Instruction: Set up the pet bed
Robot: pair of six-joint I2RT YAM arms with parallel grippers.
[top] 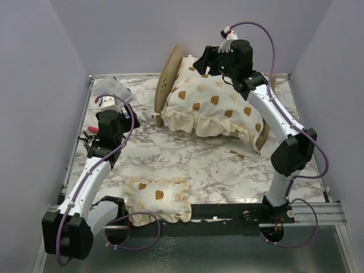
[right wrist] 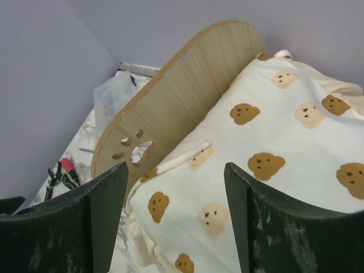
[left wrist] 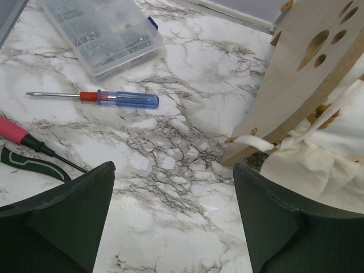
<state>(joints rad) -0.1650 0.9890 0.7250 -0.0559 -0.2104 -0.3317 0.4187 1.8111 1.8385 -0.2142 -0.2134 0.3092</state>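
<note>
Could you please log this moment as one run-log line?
left gripper open, over table | right gripper open, above cushion | cushion on pet bed | pillow on table near edge

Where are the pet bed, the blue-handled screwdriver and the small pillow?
pet bed [right wrist: 187, 85], right wrist view, on the headboard's wood face above the paw cutout.
screwdriver [left wrist: 128, 100], left wrist view, on its blue handle.
small pillow [top: 159, 199], top external view, on its middle.

White marble-patterned table [top: 187, 162], plywood pet bed [top: 166, 79] standing at one o'clock, bear-print pillow [top: 158, 199] at seven o'clock near the edge, clear parts box [left wrist: 102, 31] at ten o'clock, blue-handled screwdriver [left wrist: 114, 98] and pink-handled tool [left wrist: 17, 133] around nine o'clock
</note>
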